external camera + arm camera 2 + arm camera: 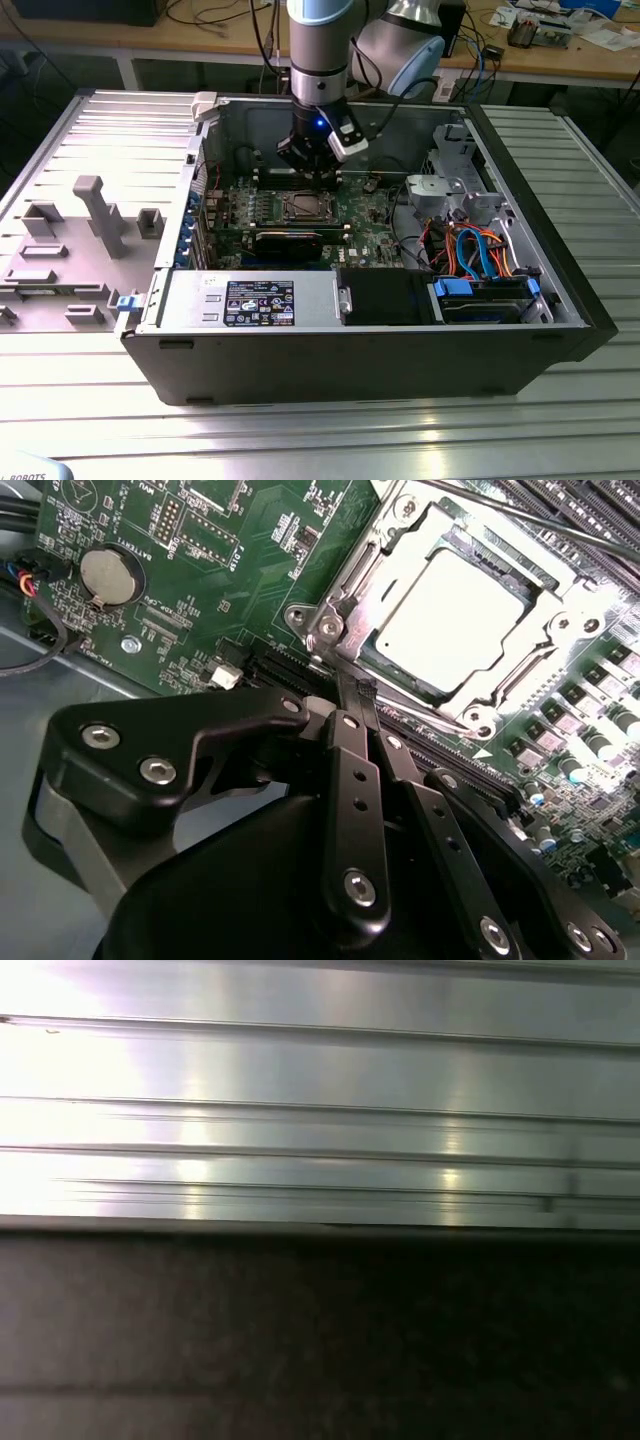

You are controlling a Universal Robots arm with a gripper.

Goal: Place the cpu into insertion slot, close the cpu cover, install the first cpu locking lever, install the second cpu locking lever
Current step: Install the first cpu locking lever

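Note:
The cpu (460, 620) lies flat in the insertion slot (326, 628) on the green board, its pale metal top showing through the window of the cpu cover (512, 683), which is down over it. In the exterior view the slot (303, 207) sits in the middle of the open case, with my gripper (312, 178) just above its far edge. In the second wrist view my gripper (357, 690) is shut, its black fingers (345, 750) meeting at one corner of the slot. A thin lever rod (540, 520) runs along the slot's far side.
The open computer case (540, 330) lies on a ribbed metal table (300, 440). A black card (290, 240), memory slots (590, 500), a coin battery (105, 575), blue and orange cables (475, 250) and a drive cage (450, 190) surround the slot. A grey fixture tray (70, 240) sits at the exterior view's left.

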